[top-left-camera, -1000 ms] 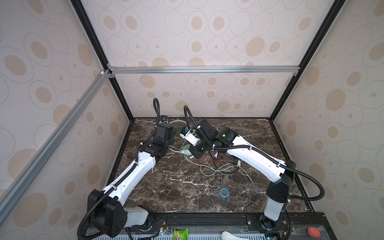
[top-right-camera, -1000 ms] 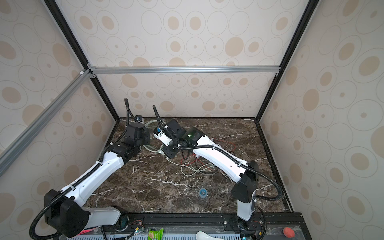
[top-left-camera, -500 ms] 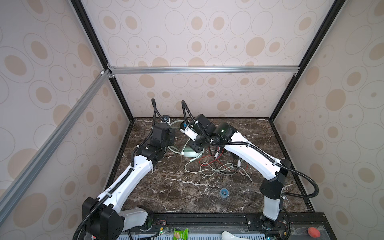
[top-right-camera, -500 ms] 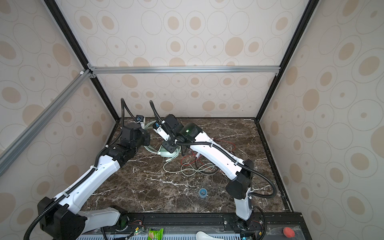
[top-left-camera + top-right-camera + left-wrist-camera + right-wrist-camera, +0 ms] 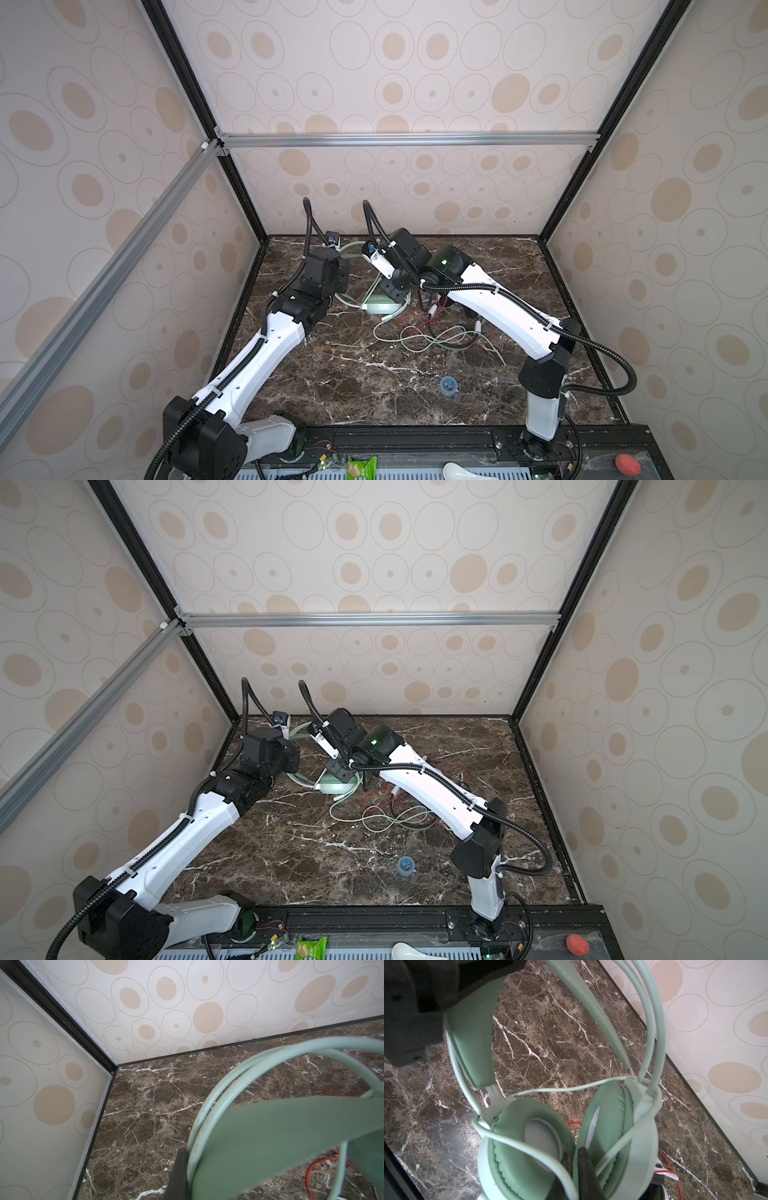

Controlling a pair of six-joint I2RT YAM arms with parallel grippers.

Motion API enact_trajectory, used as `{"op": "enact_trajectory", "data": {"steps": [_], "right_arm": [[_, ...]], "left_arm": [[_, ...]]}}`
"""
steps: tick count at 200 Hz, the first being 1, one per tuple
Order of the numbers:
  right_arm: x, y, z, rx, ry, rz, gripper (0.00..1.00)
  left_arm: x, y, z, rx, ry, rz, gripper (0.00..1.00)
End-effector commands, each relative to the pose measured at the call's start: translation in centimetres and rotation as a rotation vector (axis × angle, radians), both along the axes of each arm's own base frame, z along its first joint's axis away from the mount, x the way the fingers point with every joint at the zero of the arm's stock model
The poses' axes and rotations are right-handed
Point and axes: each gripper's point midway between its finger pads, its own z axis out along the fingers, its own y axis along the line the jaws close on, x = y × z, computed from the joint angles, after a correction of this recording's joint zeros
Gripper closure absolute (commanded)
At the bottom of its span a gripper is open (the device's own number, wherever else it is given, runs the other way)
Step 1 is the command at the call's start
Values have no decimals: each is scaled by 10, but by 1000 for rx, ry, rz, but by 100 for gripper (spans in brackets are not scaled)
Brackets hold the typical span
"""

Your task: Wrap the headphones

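The mint green headphones (image 5: pixel 380 306) hang above the table near the back left corner, ear cups (image 5: pixel 529 1147) down and close together. My left gripper (image 5: pixel 337 270) is shut on their headband (image 5: pixel 280 1136); one dark finger (image 5: pixel 178 1176) shows beside the band. My right gripper (image 5: pixel 574 1164) sits between the two ear cups, shut on the mint cord (image 5: pixel 517 1145) that crosses them. Loose mint cord (image 5: pixel 432 338) trails onto the table. Of the white-and-black headphones (image 5: pixel 662 1169) only a part and the red cord (image 5: pixel 415 322) show, under the right arm.
The back wall and left wall corner (image 5: pixel 113 1068) lie close behind the grippers. A small blue round thing (image 5: pixel 448 384) rests toward the front of the marble table (image 5: pixel 332 374). A red button (image 5: pixel 627 463) sits at the front right edge.
The right arm has moved a little toward the back wall, the left still holding the mint headphones. The loose cord on the table has mostly stayed put.
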Motion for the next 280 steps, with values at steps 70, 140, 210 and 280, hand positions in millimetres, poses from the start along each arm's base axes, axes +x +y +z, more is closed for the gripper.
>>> {"op": "enact_trajectory", "data": {"steps": [70, 140, 210, 280], "right_arm": [[0, -32, 32, -16, -120, -12, 89], [17, -59, 43, -65, -178, -94, 88], [53, -72, 66, -32, -240, -143, 84], [89, -75, 53, 87, -162, -192, 85]], "left_arm": [[-6, 2, 19, 5, -33, -5, 100], [-12, 6, 24, 24, -46, -9, 100], [-20, -13, 30, -10, -72, -142, 100], [-29, -30, 39, -118, -94, -228, 100]]}}
